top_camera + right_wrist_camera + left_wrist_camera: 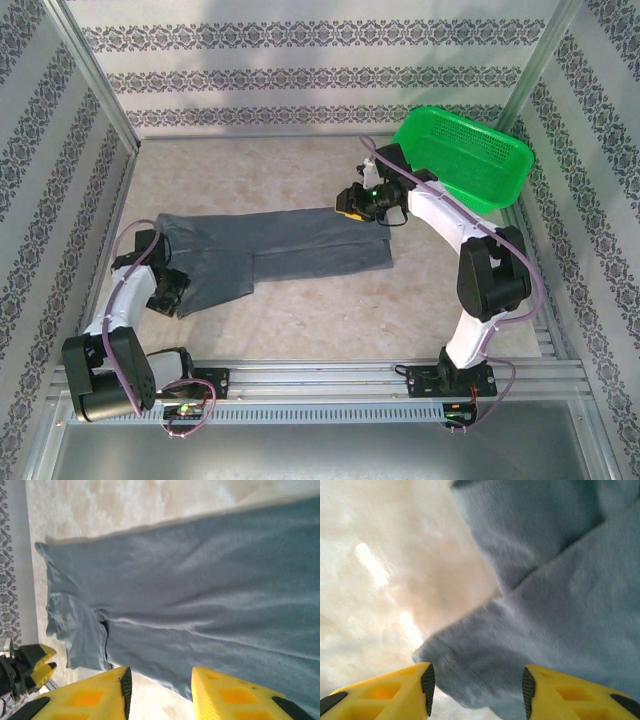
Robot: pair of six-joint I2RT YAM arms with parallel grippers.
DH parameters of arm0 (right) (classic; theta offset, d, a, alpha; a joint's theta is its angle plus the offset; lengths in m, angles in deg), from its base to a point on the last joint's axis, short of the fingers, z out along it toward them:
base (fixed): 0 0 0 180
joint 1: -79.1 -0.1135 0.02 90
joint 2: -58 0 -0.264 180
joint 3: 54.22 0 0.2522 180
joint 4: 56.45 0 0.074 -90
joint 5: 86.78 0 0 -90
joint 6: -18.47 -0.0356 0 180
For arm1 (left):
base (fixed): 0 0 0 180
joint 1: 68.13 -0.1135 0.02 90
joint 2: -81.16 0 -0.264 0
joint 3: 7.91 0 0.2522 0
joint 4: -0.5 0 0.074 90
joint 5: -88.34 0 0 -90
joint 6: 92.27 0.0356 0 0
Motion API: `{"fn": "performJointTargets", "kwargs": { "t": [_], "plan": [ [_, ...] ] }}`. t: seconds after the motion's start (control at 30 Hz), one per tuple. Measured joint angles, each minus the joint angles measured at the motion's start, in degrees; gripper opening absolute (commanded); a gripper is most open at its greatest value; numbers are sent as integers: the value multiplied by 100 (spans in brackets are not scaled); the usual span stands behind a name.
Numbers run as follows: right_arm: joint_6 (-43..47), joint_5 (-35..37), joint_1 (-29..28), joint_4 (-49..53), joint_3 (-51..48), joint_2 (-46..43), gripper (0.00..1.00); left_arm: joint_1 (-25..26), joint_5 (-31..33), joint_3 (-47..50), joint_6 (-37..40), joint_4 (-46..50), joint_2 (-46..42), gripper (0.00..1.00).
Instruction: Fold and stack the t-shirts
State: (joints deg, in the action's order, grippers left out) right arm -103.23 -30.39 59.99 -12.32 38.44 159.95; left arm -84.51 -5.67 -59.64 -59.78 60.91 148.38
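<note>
We note the t-shirt [270,250] lying flat on the table [340,310] as a long band from left to centre. The left gripper [476,682] sits at its left end and the right gripper [159,685] above its right end, both with jaws parted, holding nothing. We judge each should pinch every layer at matching corners, then lift evenly.

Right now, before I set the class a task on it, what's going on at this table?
Two robot arms are working on a dark grey t-shirt that lies on the table, stretched out as a long, partly folded strip. The left gripper sits low over the shirt's left end, jaws apart just above a hem corner. The right gripper hovers above the right end, open and empty. A green basket stands at the far right, apart from the shirt.
</note>
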Motion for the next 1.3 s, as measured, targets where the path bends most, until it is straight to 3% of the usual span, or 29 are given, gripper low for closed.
{"fn": "performJointTargets", "kwargs": {
  "t": [0.2, 0.4, 0.6, 0.97, 1.3],
  "plan": [
    [0, -177, 0, -70, -260, -4, 38, -636, -328, -492, 608, -678, 654, 46],
    [-4, -299, 0, -262, -280, -39, 38, -811, -960, -1019, 1602, -1657, 1646, 43],
    [-81, -378, -2, -409, -295, -57, 39, -927, -1209, -1019, 2186, -1869, 1998, 42],
    [-133, -450, -17, -459, -293, -55, 39, -962, -1471, -833, 2452, -2105, 2151, 41],
    [-155, -483, -17, -474, -289, -28, 38, -962, -1705, -787, 2430, -2120, 1921, 28]
  ]
}}
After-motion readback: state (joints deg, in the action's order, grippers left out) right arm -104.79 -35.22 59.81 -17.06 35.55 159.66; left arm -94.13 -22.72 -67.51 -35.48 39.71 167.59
